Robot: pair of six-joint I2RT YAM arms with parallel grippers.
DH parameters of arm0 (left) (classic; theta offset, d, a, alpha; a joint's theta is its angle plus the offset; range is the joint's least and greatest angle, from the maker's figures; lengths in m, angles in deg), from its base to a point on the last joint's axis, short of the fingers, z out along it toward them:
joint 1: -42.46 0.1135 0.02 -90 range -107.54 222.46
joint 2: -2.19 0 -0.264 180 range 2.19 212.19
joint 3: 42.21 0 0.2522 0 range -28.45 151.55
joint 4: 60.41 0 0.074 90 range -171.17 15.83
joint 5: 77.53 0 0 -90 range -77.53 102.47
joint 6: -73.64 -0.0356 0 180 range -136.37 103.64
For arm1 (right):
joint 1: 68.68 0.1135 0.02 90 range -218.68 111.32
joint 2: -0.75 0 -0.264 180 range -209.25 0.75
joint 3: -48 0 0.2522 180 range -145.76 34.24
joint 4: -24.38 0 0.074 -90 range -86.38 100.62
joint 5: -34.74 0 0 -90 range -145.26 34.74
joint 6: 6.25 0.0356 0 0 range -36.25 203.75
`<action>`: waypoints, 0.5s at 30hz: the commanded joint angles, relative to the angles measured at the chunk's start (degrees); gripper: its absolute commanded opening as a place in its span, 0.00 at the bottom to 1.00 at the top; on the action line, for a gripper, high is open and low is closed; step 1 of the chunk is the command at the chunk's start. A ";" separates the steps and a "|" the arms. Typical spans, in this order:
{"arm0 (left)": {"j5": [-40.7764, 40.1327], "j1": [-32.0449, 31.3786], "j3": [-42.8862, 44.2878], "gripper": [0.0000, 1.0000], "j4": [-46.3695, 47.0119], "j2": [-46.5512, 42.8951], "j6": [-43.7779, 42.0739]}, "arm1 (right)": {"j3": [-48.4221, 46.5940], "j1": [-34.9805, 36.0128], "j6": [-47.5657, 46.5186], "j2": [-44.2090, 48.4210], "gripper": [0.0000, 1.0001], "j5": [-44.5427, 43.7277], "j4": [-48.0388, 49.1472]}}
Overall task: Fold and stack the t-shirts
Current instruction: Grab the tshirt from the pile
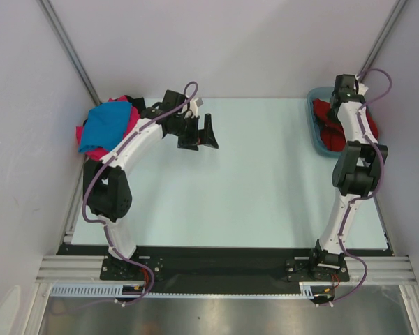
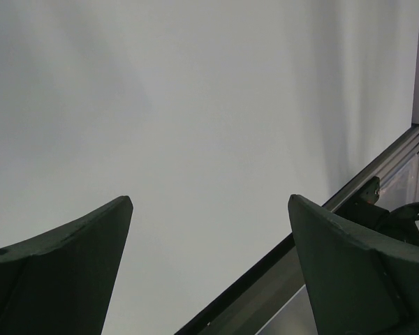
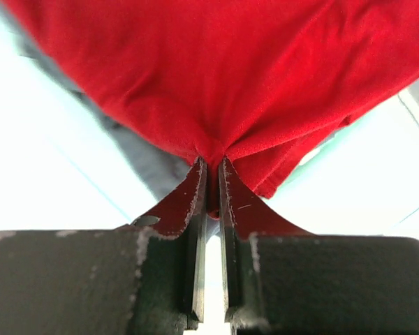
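Pale tabletop [image 1: 251,181] fills most of top view, matte, w/ black strip [image 1: 223,259] along its near edge. Teal plastic tub [image 1: 314,125] sits at far right corner, just beside right wall. Aluminium rail [image 1: 63,269] runs L to R on near side of strip; brushed metal sheet [image 1: 223,317] nearest of all. White walls [image 1: 230,42] left, right & far, w/ slanted metal post [image 1: 66,45] at far left corner, another at far right.

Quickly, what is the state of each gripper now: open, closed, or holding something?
Left gripper: open, holding nothing.
Right gripper: closed, pinching a fold of the red t-shirt.
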 commanded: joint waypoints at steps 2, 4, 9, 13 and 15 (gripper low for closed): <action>1.43 0.33 -0.86 1.00 2.06 -3.01 -1.47 | -6.38 1.17 -3.61 10.74 0.00 5.37 5.83; 1.70 0.34 -1.13 0.99 2.59 -3.18 -1.56 | -7.88 1.43 -3.96 12.25 0.00 8.10 6.10; 2.49 0.42 -2.36 0.97 4.52 -4.06 -1.12 | -15.08 3.89 -6.85 16.37 0.00 16.02 3.04; 2.67 0.42 -3.24 0.97 5.67 -4.59 -0.68 | -21.67 7.22 -7.48 19.01 0.00 20.77 0.48; 2.67 0.33 -3.59 0.97 6.02 -4.94 -0.59 | -22.73 8.11 -7.30 20.68 0.00 24.80 0.48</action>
